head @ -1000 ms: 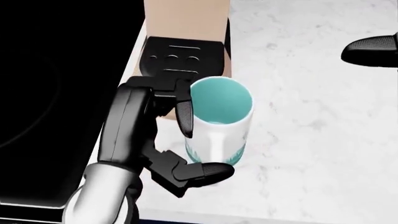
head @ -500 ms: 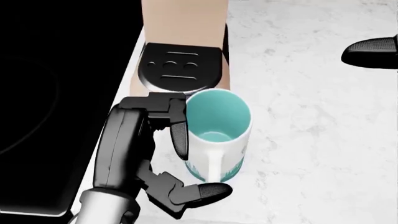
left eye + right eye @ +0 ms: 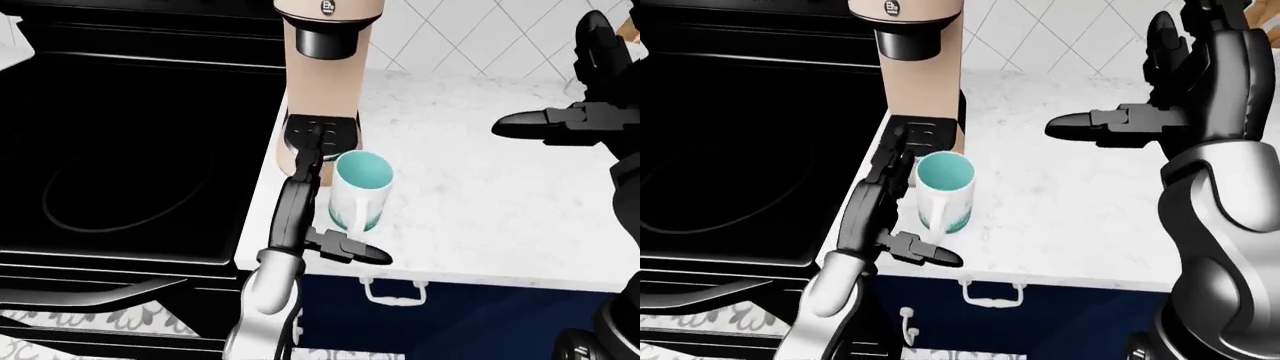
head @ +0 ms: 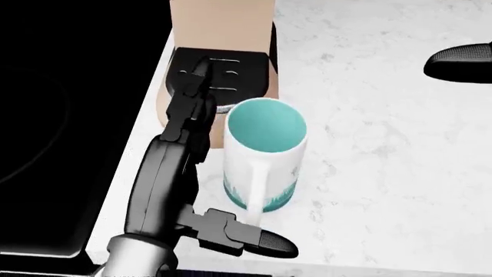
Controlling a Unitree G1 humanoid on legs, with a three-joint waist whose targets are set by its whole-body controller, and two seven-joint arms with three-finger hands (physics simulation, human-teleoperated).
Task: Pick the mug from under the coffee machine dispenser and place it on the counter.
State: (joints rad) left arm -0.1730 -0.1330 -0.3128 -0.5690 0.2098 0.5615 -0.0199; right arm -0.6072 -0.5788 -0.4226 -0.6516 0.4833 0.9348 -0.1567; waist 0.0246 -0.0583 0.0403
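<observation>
Released now, the mug (image 4: 265, 156) stands upright on the white worktop (image 4: 385, 144), where half a second ago the fingers of the left hand (image 4: 201, 173) curled round its side; they have since straightened and point up over the drip tray (image 4: 219, 78). That hand is spread flat, its fingers running along the mug's left side, very close or perhaps brushing it, and its thumb jutting out below the mug near the worktop's lower edge. The mug sits just below the tray, clear of the dispenser, its handle turned toward the bottom of the head view.

The coffee machine (image 3: 325, 67) rises just above it, with the black stove (image 3: 130, 150) to the left. The right hand (image 3: 1140, 120) hovers well apart on the right, fingers open and holding nothing.

The placing looks done, so the risk lies in the withdrawal. The thumb sits close by the handle, and a sideways pull to the left could catch it and tip the mug. The mug also stands fairly near the worktop's lower edge, so a knock that way could send it off.
</observation>
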